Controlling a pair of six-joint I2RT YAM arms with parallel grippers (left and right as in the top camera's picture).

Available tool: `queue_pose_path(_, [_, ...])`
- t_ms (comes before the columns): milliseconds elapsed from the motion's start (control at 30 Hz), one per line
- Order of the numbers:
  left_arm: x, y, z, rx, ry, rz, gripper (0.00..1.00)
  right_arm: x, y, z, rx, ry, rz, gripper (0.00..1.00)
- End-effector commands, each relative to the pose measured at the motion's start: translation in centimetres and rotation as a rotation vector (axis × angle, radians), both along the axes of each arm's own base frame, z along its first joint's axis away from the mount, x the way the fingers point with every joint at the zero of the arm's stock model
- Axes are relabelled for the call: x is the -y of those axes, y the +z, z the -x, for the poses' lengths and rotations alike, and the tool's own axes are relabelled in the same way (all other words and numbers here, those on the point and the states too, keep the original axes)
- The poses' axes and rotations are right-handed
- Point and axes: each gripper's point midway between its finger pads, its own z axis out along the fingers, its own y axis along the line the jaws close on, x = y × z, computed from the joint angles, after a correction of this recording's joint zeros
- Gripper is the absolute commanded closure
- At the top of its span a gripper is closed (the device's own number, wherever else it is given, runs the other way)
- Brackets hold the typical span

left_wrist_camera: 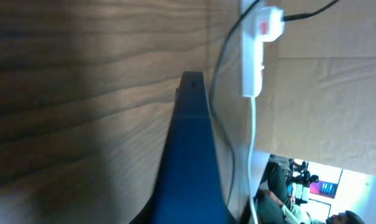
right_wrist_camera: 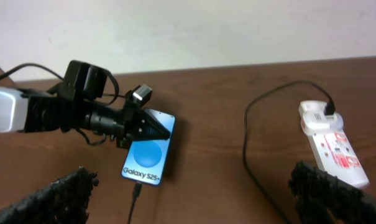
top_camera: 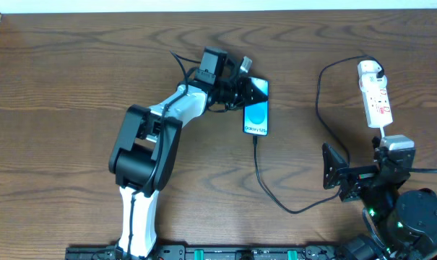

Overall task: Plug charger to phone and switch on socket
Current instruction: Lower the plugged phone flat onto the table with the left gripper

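Note:
The phone is held up above mid-table with its blue screen up; it also shows in the right wrist view and edge-on in the left wrist view. My left gripper is shut on the phone's far end. The thin black charger cable runs from the phone's near edge in a loop to its white adapter, plugged into the white socket. The plug tip sits at the phone's bottom edge; I cannot tell whether it is seated. My right gripper is open and empty, near the table's front right, short of the socket.
The socket's thick white cord runs off toward the table's edge. The brown wooden table spreads to the left. The cable's loop lies between the phone and the socket.

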Motion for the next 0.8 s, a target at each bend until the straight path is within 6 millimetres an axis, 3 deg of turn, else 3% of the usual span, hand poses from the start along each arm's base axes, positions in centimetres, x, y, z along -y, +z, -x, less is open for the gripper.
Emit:
queue_pose_path(0, [0.5,0.9,0.6,0.03,-0.059,0.044,0.92,0.3,0.1,0.0,-0.005,-0.02,-0.012,0.01])
queue_pose_path(767, [-1.0,-4.4,2.0,-0.038,-0.022,-0.158,0.92,0.3,0.1,0.0,-0.006,-0.02,-0.012,0.01])
